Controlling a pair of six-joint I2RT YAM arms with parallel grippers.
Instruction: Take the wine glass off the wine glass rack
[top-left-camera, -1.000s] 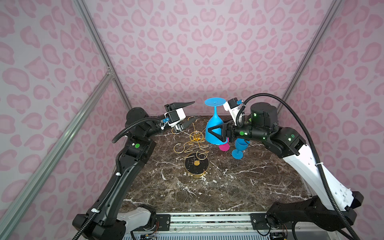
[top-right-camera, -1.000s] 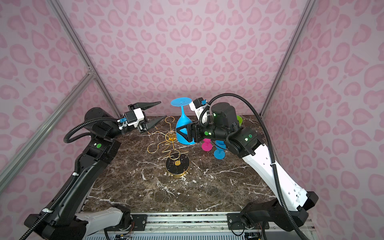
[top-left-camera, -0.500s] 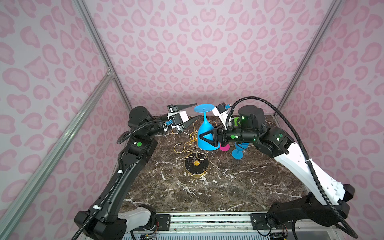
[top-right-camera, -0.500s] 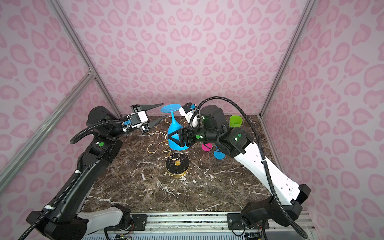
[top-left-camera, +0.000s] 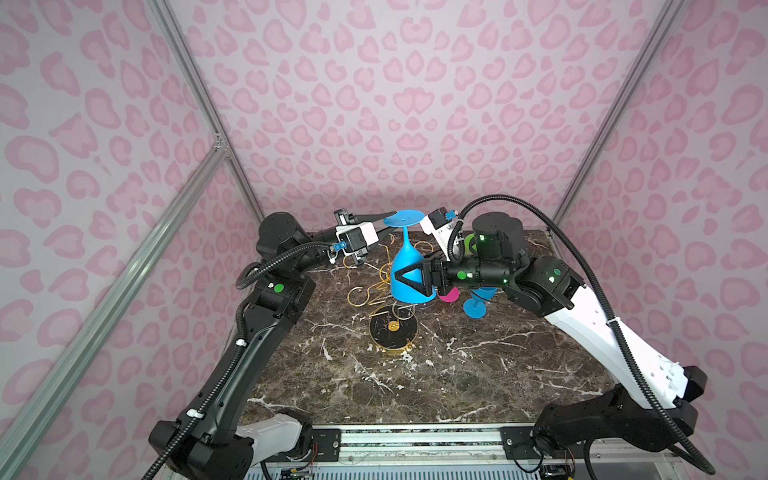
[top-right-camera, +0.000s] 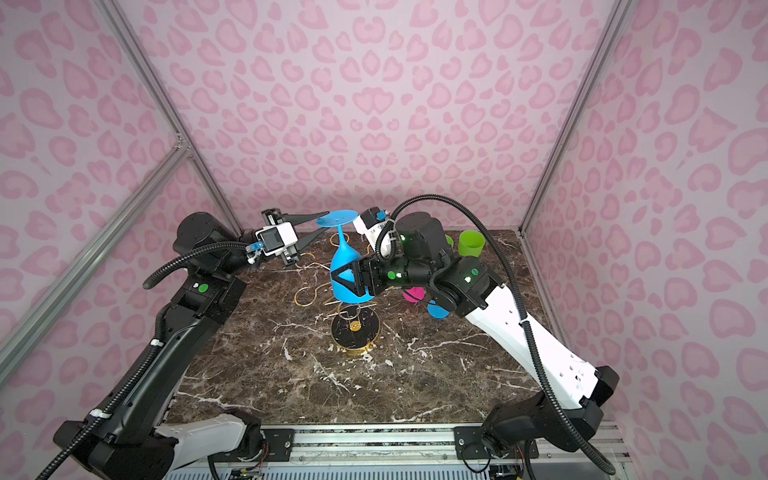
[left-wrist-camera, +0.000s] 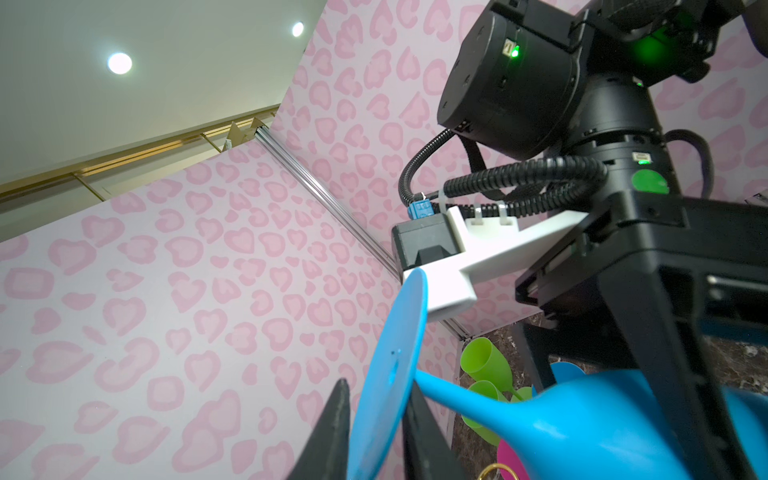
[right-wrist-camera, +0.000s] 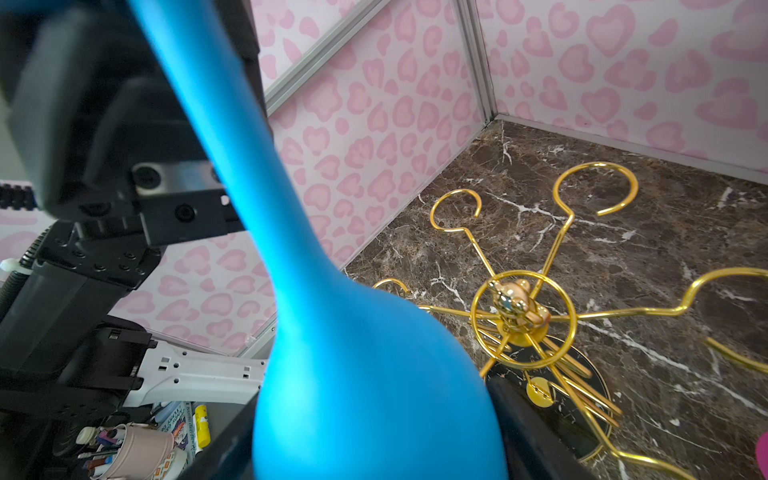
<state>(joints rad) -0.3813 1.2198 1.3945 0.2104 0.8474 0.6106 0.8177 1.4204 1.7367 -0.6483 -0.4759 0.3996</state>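
1. Right gripper (top-left-camera: 406, 277): jaws clamped on the bowl of the glass (top-left-camera: 404, 254), which is inverted (foot up) above the rack (top-left-camera: 392, 329), off its hooks.
2. Left gripper (left-wrist-camera: 376, 415): jaws straddle the foot; cannot tell whether they pinch it.

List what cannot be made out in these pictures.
- Left wrist view: whether the left gripper pinches the foot of the blue wine glass; foot and fingers overlap.
- Right wrist view: most of the right gripper; the bowl covers it, the frame edge cuts it.
- Both top views: the pink glass, mostly behind the right arm.
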